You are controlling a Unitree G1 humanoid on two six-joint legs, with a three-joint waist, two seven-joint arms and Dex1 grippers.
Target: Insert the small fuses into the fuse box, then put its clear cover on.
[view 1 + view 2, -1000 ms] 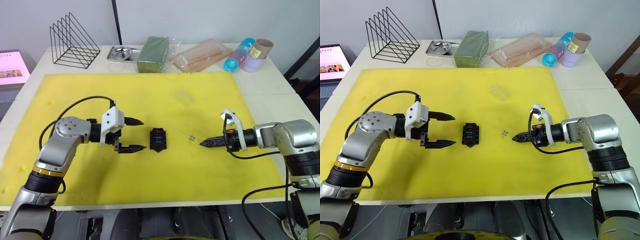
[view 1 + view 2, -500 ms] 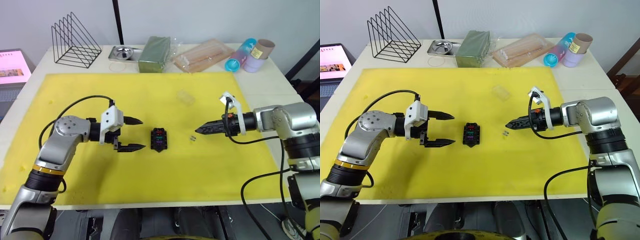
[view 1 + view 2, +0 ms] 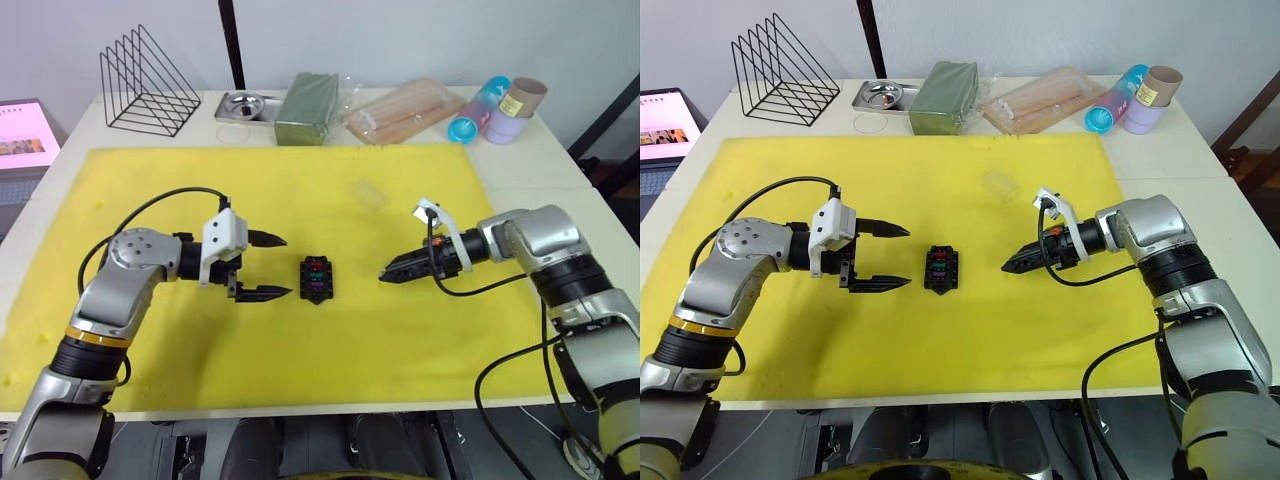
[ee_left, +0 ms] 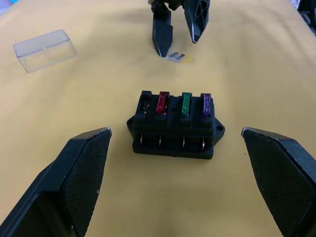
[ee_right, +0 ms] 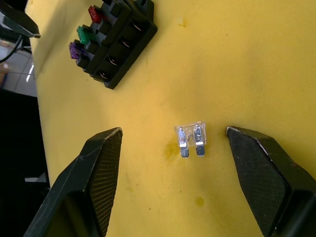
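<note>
Pale grey fuse (image 5: pixel 191 139) flat, prongs toward right claw (image 5: pixel 177 187)'s wrist.

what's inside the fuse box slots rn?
The fuse box holds three fuses: red, green and purple. The fourth slot beside the red one looks empty. Their prongs are hidden in the slots. The pale fuse lies on the mat.

Bright colours on a yellow mat

The black fuse box (image 4: pixel 174 127) carries 3 fuses: red (image 4: pixel 162 103), green (image 4: pixel 186 103), purple (image 4: pixel 206 105). A pale clear fuse (image 5: pixel 191 139) with silvery blades lies on the yellow mat (image 3: pixel 300 190); the clear cover (image 4: pixel 45 49) looks glassy.
</note>
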